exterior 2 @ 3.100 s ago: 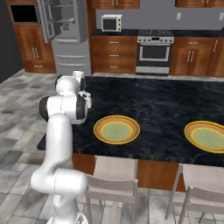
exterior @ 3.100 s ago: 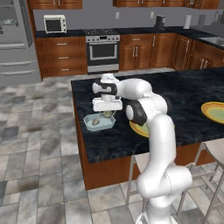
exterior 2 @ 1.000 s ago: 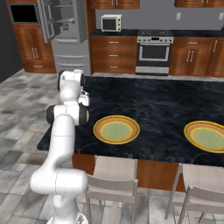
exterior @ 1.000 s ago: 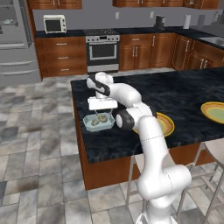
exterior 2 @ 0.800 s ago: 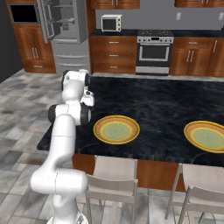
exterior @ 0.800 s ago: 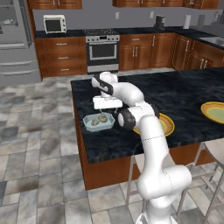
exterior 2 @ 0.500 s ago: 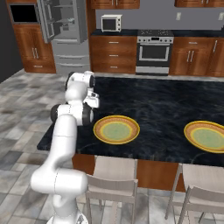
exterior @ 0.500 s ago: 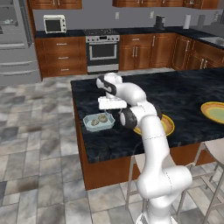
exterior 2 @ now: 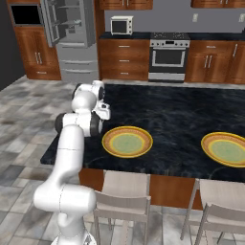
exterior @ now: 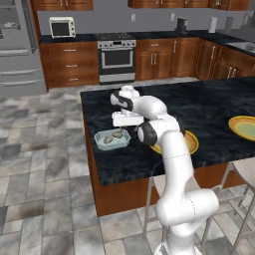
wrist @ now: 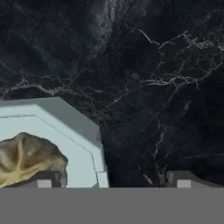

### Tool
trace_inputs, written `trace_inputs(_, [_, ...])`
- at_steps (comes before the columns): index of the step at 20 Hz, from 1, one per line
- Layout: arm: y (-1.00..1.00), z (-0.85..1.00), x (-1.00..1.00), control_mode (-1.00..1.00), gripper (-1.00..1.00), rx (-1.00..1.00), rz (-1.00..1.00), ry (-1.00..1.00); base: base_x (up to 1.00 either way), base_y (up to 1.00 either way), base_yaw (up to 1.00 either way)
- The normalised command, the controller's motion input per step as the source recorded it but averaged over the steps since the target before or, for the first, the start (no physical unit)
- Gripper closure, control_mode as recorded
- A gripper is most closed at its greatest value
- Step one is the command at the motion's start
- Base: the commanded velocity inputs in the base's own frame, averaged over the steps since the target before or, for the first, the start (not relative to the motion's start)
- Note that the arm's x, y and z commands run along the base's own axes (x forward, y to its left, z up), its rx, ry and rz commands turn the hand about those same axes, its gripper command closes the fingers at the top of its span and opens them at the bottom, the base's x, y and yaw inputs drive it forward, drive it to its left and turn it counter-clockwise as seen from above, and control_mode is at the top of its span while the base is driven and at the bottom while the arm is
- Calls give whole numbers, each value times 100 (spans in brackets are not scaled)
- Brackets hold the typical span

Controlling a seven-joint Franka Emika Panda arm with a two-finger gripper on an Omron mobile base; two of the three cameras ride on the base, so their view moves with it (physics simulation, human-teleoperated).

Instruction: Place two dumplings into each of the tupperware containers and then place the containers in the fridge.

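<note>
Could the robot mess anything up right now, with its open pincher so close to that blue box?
Maybe, in two ways. The open tool sits low beside the pale-blue oblong tupperware container, one fingertip over the crinkled beige dumpling inside; a sideways move might clip the rim and tip it. Also, that container stands near the edge of the black marble island counter, so a nudge might slide it off.
</note>
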Motion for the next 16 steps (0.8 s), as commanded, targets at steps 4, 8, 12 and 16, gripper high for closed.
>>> trace_inputs(4, [-6, -37, -14, -100, -100, 3, 2, -33, 0, 0, 0])
trace_inputs(8, [-1, -17, -51, -100, -100, 4, 7, -12, 0, 0, 0])
trace_inputs(12, [-1, -1, -54, -100, -100, 4, 10, -2, 0, 0, 0])
trace_inputs(16, [0, -23, -11, -100, -100, 2, 10, -17, 0, 0, 0])
